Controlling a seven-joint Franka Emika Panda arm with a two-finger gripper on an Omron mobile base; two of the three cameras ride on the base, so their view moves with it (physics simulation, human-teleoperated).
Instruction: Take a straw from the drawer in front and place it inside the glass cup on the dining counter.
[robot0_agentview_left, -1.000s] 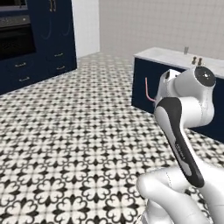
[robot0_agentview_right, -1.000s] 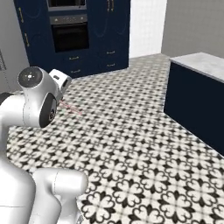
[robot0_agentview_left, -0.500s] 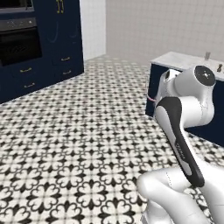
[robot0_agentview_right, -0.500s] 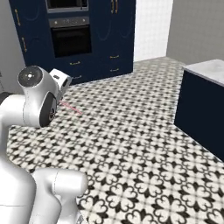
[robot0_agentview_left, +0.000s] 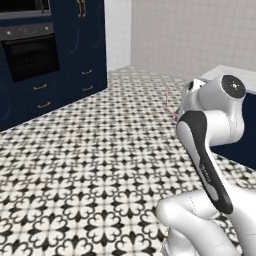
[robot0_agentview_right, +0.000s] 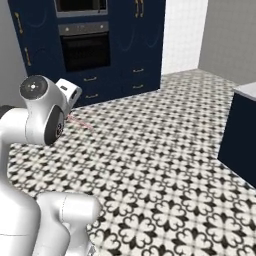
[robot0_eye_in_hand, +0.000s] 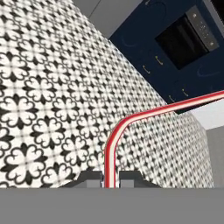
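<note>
left base view: the white arm (robot0_agentview_left: 210, 135) rises at the right, folded up high over the patterned black-and-white floor (robot0_agentview_left: 90, 150). the straw (robot0_agentview_left: 170, 103) shows as a thin pinkish line poking out just left of the arm's upper part, up in the air above the tiles. the claw itself sits behind the arm here, so i can't make it out. far left there's the navy cabinet wall with a built-in oven (robot0_agentview_left: 30, 57) and a couple of drawers (robot0_agentview_left: 42, 96) with brass handles under it. a bit of the dining desk (robot0_agentview_left: 235, 75) with its white top and navy side peeks out at the far right, behind the arm.

right base view: same scene from the other side. the arm (robot0_agentview_right: 42, 117) is at the left, and the straw (robot0_agentview_right: 80, 122) sticks out to its right, slanting a little down toward the floor (robot0_agentview_right: 160, 165). oven (robot0_agentview_right: 86, 50) and navy cabinets are at the far wall, and the navy end of the dining desk (robot0_agentview_right: 242, 132) is at the right edge.

hand view: here you get the good look. the claw (robot0_eye_in_hand: 110, 177) is pinched narrow on the straw (robot0_eye_in_hand: 114, 140), one dark tip on either side of it, touching. the straw runs up from between the tips, then bends and runs off to the right edge. tiles, oven (robot0_eye_in_hand: 186, 37) and drawers are behind it.
</note>
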